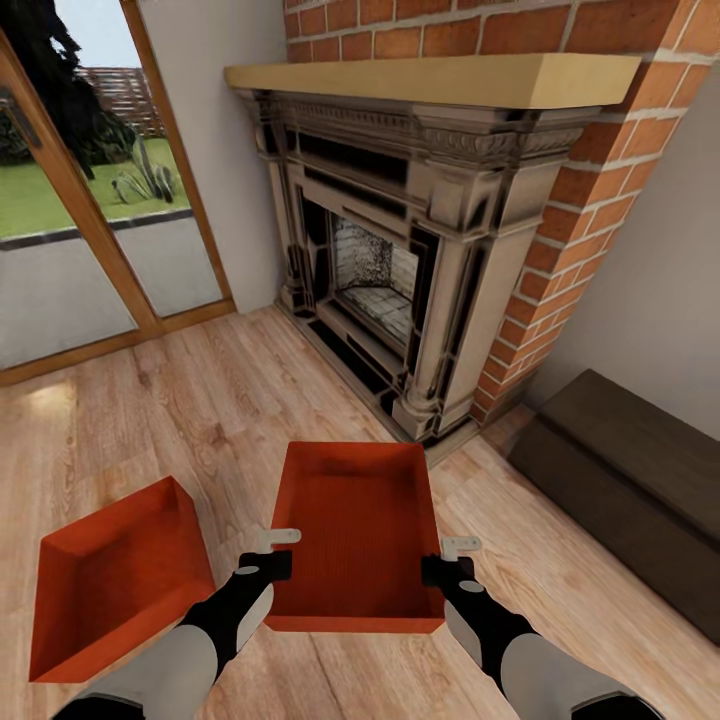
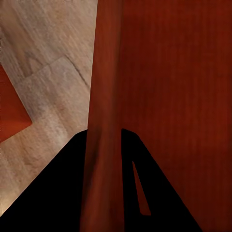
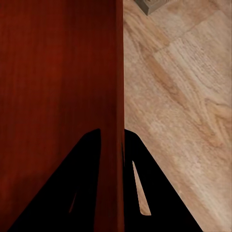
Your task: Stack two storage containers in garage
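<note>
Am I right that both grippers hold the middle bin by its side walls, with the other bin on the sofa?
Not the sofa. The head view shows the other bin on the wood floor. Left gripper and right gripper do hold the middle bin by its side walls.

Both arms reach forward and slightly inward from the bottom of the head view, pale forearms running into black wrists. The left gripper [image 1: 272, 548] sits at one long wall of the storage container [image 1: 360, 530], the right gripper [image 1: 452, 556] at the opposite wall. In the left wrist view the jaws straddle that wall, a dark finger on each side, clamped onto it. The right wrist view shows the same: jaws pinching the wall between them.
</note>
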